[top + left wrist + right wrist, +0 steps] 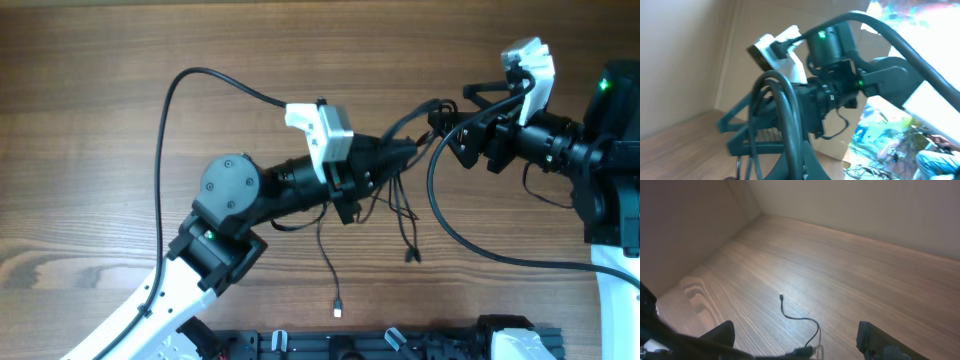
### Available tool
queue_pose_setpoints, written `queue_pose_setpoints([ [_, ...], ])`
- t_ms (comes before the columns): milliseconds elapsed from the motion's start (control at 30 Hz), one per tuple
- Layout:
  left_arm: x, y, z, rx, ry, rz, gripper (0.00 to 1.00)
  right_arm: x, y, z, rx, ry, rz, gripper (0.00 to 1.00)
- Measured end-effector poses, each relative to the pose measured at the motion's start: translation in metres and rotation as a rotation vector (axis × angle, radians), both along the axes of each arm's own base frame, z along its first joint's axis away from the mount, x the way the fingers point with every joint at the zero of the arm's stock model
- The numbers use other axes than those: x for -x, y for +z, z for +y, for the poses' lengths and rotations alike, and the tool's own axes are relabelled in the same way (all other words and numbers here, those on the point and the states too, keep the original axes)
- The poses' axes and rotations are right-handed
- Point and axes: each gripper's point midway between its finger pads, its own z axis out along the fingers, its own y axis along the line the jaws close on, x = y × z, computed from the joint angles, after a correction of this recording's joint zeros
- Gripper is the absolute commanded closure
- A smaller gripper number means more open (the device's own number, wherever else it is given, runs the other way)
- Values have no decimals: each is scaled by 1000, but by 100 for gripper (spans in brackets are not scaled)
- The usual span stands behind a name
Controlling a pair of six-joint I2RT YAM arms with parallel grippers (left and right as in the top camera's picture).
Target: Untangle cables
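The cables (338, 308) are being clamped by the left gripper (410, 150), ends being trailed on the table (100, 80) below it; the right gripper (452, 122), just beside it, is being held spread wide. Nothing looks separated yet.

Robotics lab vibes: left arm (240, 195), right arm (560, 145) over wood-grain worktop (90, 90), plain beige panel walls (865, 210), cluttered room (890, 140) behind.

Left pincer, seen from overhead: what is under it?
Thin black cables trail from beneath the left pincer over the table; one ends in a plug. Its fingertips and grip are hidden.
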Motion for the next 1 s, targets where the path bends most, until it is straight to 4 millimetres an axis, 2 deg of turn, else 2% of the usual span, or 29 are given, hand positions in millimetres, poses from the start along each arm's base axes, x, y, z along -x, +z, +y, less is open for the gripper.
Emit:
queue_pose_setpoints([
  [133, 13, 0, -8, 0, -42, 0, 96, -3, 2, -1, 3, -8, -14, 21],
  [200, 16, 0, -10, 0, -49, 0, 96, -13, -3, -14, 37, -109, 3, 21],
  [300, 16, -1, -10, -6, -49, 8, 96, -30, -15, -46, 102, -344, 59, 21],
  [367, 17, 1, -7, -3, -42, 10, 96, -35, -19, -63, 138, -456, 68, 21],
  [433, 21, 7, -3, 9, -39, -1, 96, -35, -17, -70, 153, -501, 62, 21],
  [500, 28, 14, 4, 19, -38, -12, 96, -36, -17, -79, 172, -557, 60, 21],
  [600, 41, 27, 23, 34, -28, -30, 96, -40, -20, -109, 239, -715, 57, 21],
  [767, 33, 37, 58, 37, 66, -44, 96, -40, -21, -143, 313, -880, 56, 17],
  [900, 17, 28, 71, 9, 135, -11, 96, -40, -22, -146, 333, -888, 54, 14],
  [1000, 15, 28, 72, 6, 141, -8, 96, -40, -22, -146, 357, -873, 44, 11],
])
